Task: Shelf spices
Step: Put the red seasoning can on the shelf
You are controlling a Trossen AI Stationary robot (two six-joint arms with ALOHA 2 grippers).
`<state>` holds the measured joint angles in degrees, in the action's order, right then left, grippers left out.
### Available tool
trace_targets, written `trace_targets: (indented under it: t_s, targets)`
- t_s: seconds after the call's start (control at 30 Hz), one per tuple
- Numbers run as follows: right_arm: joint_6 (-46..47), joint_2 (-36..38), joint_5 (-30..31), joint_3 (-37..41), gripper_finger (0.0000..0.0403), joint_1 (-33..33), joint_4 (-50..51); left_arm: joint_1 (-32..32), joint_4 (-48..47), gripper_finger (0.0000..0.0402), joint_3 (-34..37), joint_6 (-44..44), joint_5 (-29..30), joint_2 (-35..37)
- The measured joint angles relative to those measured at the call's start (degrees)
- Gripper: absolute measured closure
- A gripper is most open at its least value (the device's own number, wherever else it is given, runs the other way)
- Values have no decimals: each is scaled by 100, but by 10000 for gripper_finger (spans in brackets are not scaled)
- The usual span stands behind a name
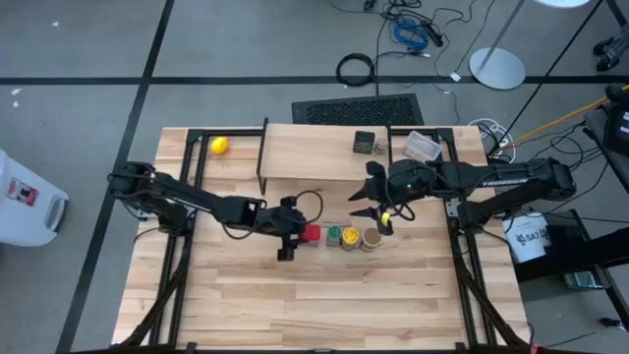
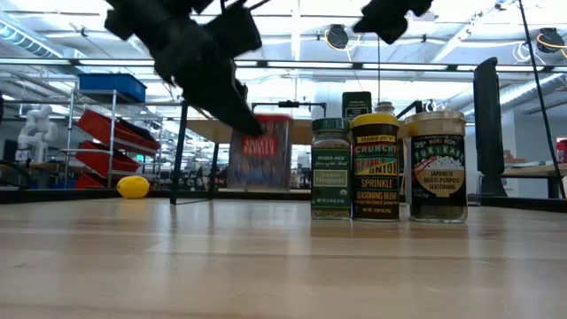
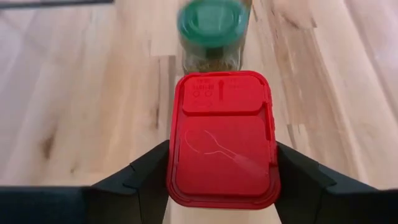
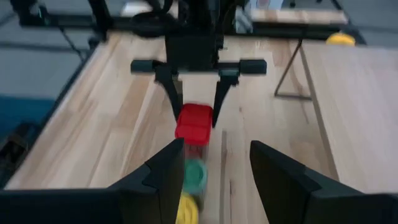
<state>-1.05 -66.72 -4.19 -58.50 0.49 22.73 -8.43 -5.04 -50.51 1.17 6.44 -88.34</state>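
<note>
The red square tin with its moulded plastic lid point(image 3: 222, 140) was held just above the light wooden table point(image 1: 334, 295) near the middle, at the left end of a short row of spice containers, and the left gripper point(image 1: 298, 234) was clamped on it, one dark finger point(image 3: 148, 177) pressed against each side of the lid. Just to its right came the green-lidded glass jar of dried herbs point(image 2: 330, 168), then the yellow-lidded jar with the orange label point(image 2: 376, 164), then the tan round-topped jar with the green label point(image 2: 436, 167), all upright and close together. The right gripper point(image 1: 381, 211) hovered above the right part of this row, over the yellow-lidded jar, its fingers spread apart and holding nothing; in its wrist view the two dark fingers point(image 4: 165, 177) framed the tin and the green lid below. Farther back stood the small shelf, a light wooden plank on thin black metal legs point(image 1: 314, 157), with a dark rectangular box point(image 1: 365, 142) resting on its right part and a clear plastic tub point(image 1: 422, 147) just beyond that to the right. A yellow lemon-like ball point(image 1: 219, 146) lay on the table at the far left, beside the shelf's left end.
</note>
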Motion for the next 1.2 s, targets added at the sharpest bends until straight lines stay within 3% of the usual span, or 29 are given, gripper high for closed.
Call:
trace_targets:
  t_s: [0.23,0.33,0.47,0.63,0.77,1.2]
  targets:
    - [80,-699,2,-2,234,75,-958,-7,-277,173,-137,-2,121,785]
    - [30,-1006,334,-2,227,74,-1229,-7,-426,173,-137,-23,294,1138]
    - [-16,-1367,706,-2,182,58,-1570,1,-475,173,-139,-52,582,1560]
    - [-22,-1714,668,-2,103,59,-2217,9,-507,173,-137,-167,687,1862]
    - [-42,-1866,368,-2,65,61,-2609,9,-513,173,-139,-201,742,1911]
    - [24,-2150,232,-2,66,63,-3288,11,-491,173,-139,-201,885,1904]
